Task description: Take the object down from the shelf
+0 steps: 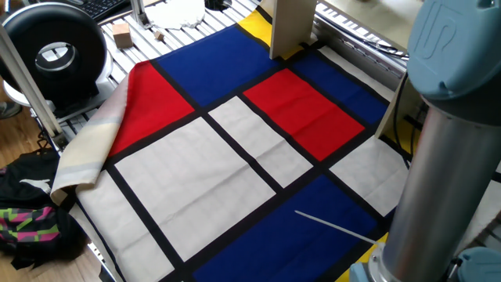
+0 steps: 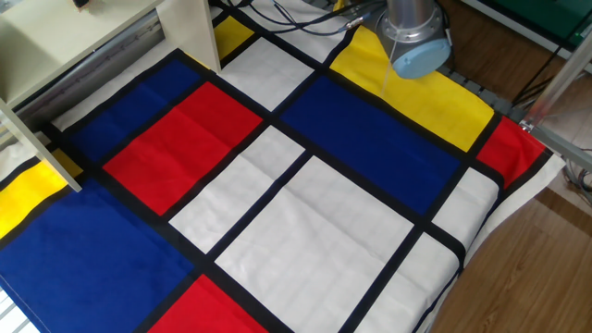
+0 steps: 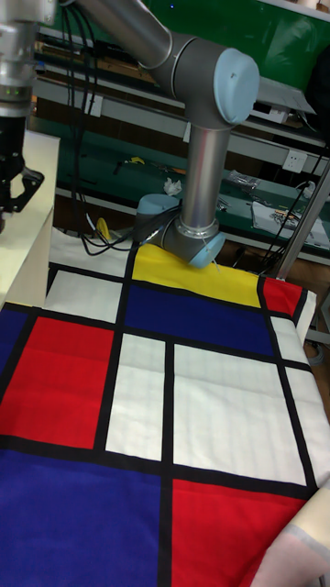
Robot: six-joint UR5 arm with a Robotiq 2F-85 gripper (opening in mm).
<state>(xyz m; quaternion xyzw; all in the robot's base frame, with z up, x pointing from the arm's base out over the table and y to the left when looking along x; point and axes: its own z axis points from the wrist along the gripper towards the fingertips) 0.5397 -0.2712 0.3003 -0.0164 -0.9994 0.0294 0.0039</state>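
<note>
One arm, shown in three views. In the tall fixed view, the black hand (image 3: 9,197) hangs at the far left edge, just above the top board of the pale cream shelf (image 3: 26,243). The frame cuts the hand off, so it cannot be told whether it is released or clenched. The tiny wooden cube can be made out in one fixed view. To the right, the grey arm (image 3: 197,138) rises from its base at the far edge of the desk, which is covered by a cloth (image 3: 183,385) of red, blue, white and yellow panels. In one fixed view, a bigger wooden block (image 1: 120,33) lies beyond the cloth, well left of a shelf leg.
</note>
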